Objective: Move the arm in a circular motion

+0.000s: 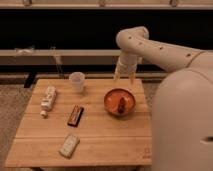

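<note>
My arm (160, 52), rigid and heavy by my judgement and needing no grasp to circle, reaches in from three o'clock, its gripper (125, 76) hanging spread and empty at twelve o'clock of the red bowl (119, 101).

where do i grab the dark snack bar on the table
Grip the dark rectangular snack bar across its narrow width at mid-length, coming straight down from above: it lies flat on the wooden table, too low for a side approach. The tool hangs open over the table's far edge, behind the orange bowl.
</note>
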Robot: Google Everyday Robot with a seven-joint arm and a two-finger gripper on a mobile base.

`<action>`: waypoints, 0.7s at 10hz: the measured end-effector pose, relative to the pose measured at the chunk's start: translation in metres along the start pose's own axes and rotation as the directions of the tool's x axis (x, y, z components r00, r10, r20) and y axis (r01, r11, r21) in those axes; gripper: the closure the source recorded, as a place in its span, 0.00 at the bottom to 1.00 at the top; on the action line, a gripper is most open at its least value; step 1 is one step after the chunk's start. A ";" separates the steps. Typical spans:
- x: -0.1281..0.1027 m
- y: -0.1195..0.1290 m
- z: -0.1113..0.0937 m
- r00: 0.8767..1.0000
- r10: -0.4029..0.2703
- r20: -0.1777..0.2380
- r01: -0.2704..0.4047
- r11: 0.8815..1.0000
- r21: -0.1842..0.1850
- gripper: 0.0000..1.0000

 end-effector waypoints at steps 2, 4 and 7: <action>-0.023 0.045 0.012 0.998 -0.056 -0.012 0.056 0.998 0.014 0.35; -0.026 0.101 0.028 0.990 -0.139 -0.029 0.140 0.990 0.034 0.35; 0.005 0.185 0.047 0.954 -0.292 -0.063 0.296 0.954 0.056 0.35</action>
